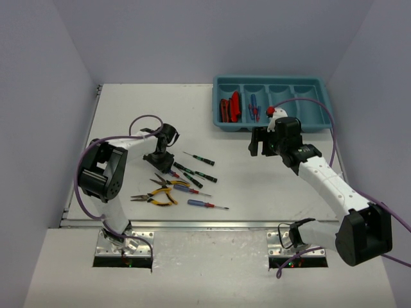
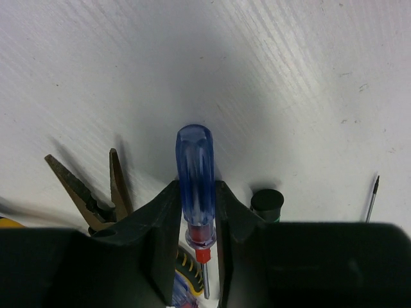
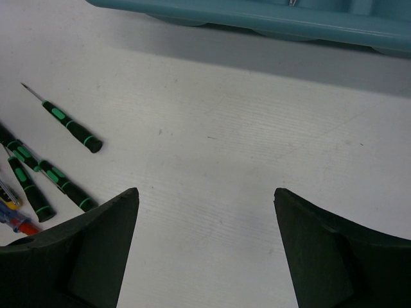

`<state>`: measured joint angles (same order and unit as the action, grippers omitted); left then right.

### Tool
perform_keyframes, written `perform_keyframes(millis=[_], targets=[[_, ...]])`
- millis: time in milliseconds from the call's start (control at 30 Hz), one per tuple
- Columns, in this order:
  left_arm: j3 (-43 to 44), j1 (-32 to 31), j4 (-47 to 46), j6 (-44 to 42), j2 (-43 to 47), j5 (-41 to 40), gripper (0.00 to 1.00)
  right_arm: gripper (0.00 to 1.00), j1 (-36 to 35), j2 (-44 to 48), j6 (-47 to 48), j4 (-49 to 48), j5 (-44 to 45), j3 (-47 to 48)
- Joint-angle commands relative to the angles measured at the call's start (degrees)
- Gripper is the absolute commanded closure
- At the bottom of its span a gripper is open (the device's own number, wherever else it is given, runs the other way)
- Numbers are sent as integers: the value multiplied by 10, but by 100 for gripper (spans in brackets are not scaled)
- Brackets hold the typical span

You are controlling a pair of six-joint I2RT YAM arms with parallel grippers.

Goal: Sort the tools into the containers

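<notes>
My left gripper [image 1: 162,160] is low over the tool pile, shut on a blue-handled screwdriver [image 2: 194,173] whose handle sits between the two fingers [image 2: 164,224]. Yellow-handled pliers [image 1: 156,198] and a second pair [image 2: 90,189] lie close beside it. Slim black-and-green screwdrivers [image 1: 200,158] lie scattered to its right, and another blue-handled screwdriver [image 1: 205,204] rests nearer the front. The teal tray [image 1: 321,112] at the back right holds red-and-black utility knives [image 1: 229,108] in its leftmost compartment and blue screwdrivers [image 1: 253,106] in the one beside it. My right gripper [image 1: 260,142] hovers open just in front of the tray, holding nothing.
In the right wrist view, the tray's front wall [image 3: 257,16] runs along the top and several black-and-green screwdrivers [image 3: 70,128] lie at the left. A black-and-green handle end [image 2: 267,202] sits just right of my left fingers. White walls enclose the table.
</notes>
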<state>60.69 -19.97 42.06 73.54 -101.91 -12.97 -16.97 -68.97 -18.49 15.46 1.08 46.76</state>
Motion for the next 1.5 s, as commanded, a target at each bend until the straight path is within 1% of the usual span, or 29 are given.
perform_keyframes(millis=[0,33,100,133,233,300,400,467,500,600,633,733,767,800,833,867,933,1000,1067,1100,1133,1200,1267,1367,1400,1433,1467], targets=[[4,-4,-20,6,-10,-5,87,15,4,2,6,-20,8,0],[6,-4,-17,10,-10,-8,89,15,4,2,5,-19,8,1],[4,-4,-16,18,-1,-10,99,15,4,2,4,-20,9,1],[4,-4,-16,18,6,-10,100,15,4,3,4,-19,8,1],[7,-4,-7,22,37,-22,100,15,4,11,5,-19,-16,2],[7,-5,-4,23,61,-35,100,13,4,16,8,-24,-56,2],[-4,-7,-22,10,135,-64,100,3,2,14,19,-33,-193,8],[-18,-12,-67,-25,177,-72,100,1,-3,7,13,-31,-253,22],[-26,-13,-73,-44,194,-75,100,1,-9,5,8,-27,-259,24],[-54,-28,-134,-89,252,-84,100,1,-41,4,-10,-25,-264,42],[-71,-35,-176,-117,277,-72,100,1,-51,9,-28,-48,-282,40],[-140,-56,-319,-211,353,51,100,1,-77,21,-139,-168,-365,-8],[-158,-58,-404,-227,366,103,100,1,-95,16,-174,-229,-378,-19],[-179,-61,-473,-237,378,167,100,1,-111,9,-203,-269,-389,-25],[-201,-64,-523,-239,388,243,100,2,-125,0,-226,-286,-399,-26],[-214,-72,-562,-239,394,286,100,3,-139,-15,-235,-294,-399,-20],[-227,-96,-637,-239,406,317,100,5,-168,-32,-243,-302,-374,-11],[-230,-114,-651,-247,417,320,100,7,-188,-33,-260,-322,-356,-18],[-239,-125,-668,-243,427,318,100,16,-190,-31,-281,-359,-355,-41],[-243,-126,-672,-239,432,318,100,17,-192,-31,-289,-373,-356,-44],[-246,-126,-677,-237,437,317,100,21,-193,-33,-291,-380,-362,-42],[-255,-126,-681,-233,448,313,100,27,-203,-44,-276,-359,-363,-31],[-254,-126,-681,-234,451,317,100,35,-213,-52,-271,-356,-363,-29],[-253,-126,-669,-238,449,314,100,69,-216,-56,-274,-368,-362,-34],[-253,-126,-663,-240,447,310,100,88,-217,-55,-274,-368,-353,-35],[-252,-126,-656,-244,445,307,100,100,-217,-53,-274,-365,-339,-35],[-250,-126,-648,-249,443,304,100,100,-216,-49,-271,-359,-326,-36]])
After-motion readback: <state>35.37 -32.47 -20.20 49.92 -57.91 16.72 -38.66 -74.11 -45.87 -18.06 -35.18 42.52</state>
